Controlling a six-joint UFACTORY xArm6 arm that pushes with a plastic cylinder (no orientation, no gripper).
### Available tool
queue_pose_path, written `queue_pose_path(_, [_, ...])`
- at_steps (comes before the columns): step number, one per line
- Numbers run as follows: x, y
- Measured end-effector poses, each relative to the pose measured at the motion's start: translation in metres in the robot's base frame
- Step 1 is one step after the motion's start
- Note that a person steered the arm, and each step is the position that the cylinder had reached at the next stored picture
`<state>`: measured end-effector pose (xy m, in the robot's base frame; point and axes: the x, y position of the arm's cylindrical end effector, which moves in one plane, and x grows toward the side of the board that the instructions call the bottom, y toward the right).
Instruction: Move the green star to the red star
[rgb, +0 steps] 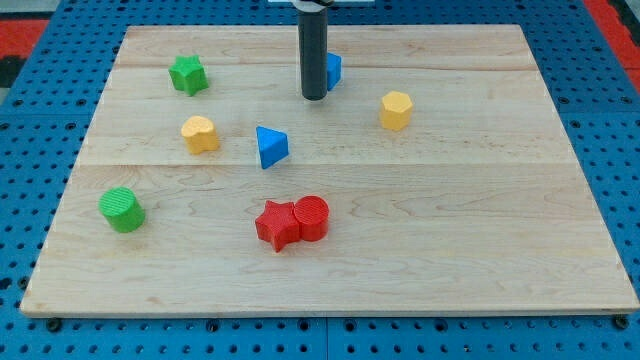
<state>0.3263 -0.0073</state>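
The green star (188, 74) lies near the view's top left of the wooden board (480, 230). The red star (277, 223) lies low in the middle, touching a red cylinder (312, 217) on its right. My tip (314, 96) is at the end of the dark rod near the view's top middle, well to the right of the green star and far above the red star. A blue block (333, 69) sits just behind the rod, partly hidden by it.
A blue triangular block (270, 146) lies mid-board between the two stars. A yellow block (200, 133) sits below the green star. A yellow hexagonal block (396, 109) is at the right. A green cylinder (122, 209) is at the left.
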Motion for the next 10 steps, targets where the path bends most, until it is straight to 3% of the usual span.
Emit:
queue_pose_path(1, [0.0,0.004])
queue_pose_path(2, [0.019,-0.078])
queue_pose_path(4, [-0.073,-0.145])
queue_pose_path(5, [0.02,-0.219])
queue_pose_path(6, [0.109,-0.241])
queue_pose_path(9, [0.13,-0.17])
queue_pose_path(10, [0.186,-0.114])
